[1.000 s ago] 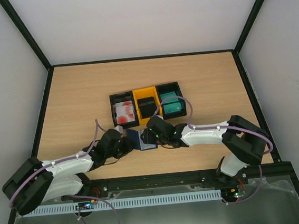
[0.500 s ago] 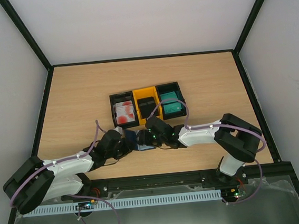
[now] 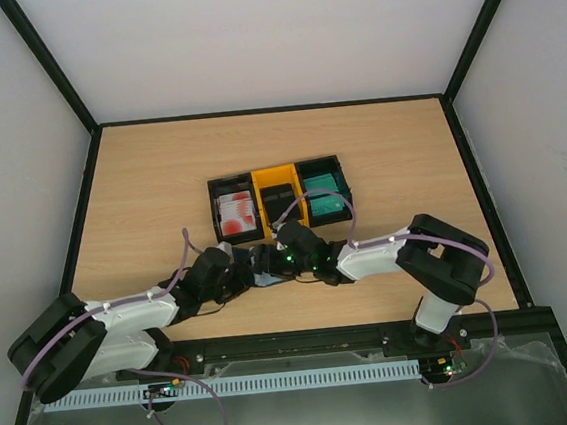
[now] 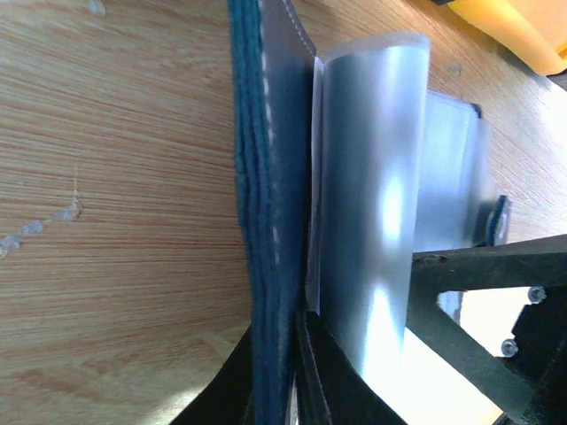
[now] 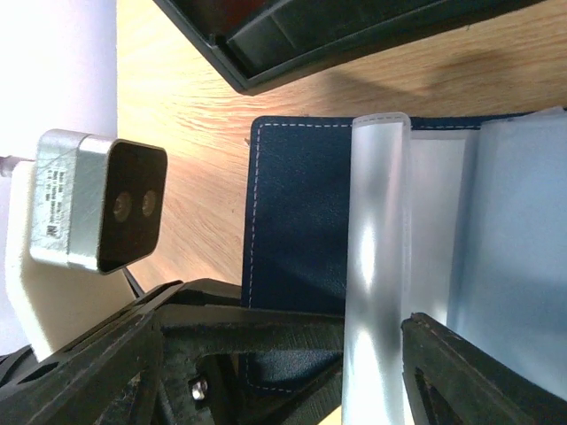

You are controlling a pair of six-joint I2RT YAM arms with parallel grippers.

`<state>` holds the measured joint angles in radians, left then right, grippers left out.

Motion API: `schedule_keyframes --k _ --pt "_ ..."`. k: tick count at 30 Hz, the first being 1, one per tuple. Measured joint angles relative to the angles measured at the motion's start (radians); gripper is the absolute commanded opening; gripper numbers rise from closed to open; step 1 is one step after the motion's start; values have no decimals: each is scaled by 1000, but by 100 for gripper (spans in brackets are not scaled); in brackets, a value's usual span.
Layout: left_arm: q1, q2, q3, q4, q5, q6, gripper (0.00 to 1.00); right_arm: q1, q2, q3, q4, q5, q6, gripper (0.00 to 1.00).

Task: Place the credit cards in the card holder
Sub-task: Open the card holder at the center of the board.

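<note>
The card holder (image 5: pixel 297 204) lies open on the surface (image 3: pixel 150 185), just in front of the bins (image 3: pixel 213 207) that hold the cards (image 3: pixel 235 214). The left gripper (image 4: pixel 297 354) is clamped on its navy cover (image 4: pixel 266 177). The right gripper (image 3: pixel 273 264) is spread wide, astride its clear sleeve (image 5: pixel 376 221).

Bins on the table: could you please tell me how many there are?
3, side by side: the left black bin holds red-blotched white cards, the middle yellow bin black cards, the right black bin teal cards.

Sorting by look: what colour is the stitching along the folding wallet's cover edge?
Whitish, on the dark navy folding wallet; clearest in right wrist view.
</note>
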<state>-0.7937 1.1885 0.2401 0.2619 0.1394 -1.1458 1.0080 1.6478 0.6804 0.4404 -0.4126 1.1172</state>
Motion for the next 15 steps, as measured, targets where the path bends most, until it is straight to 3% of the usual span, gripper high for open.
schedule_keyframes --k 11,15 --pt "0 8 -6 0 -6 20 12 -17 101 0 148 -50 45 73" --pt "0 7 -10 1 -10 24 23 -26 107 -2 186 -56 63 73"
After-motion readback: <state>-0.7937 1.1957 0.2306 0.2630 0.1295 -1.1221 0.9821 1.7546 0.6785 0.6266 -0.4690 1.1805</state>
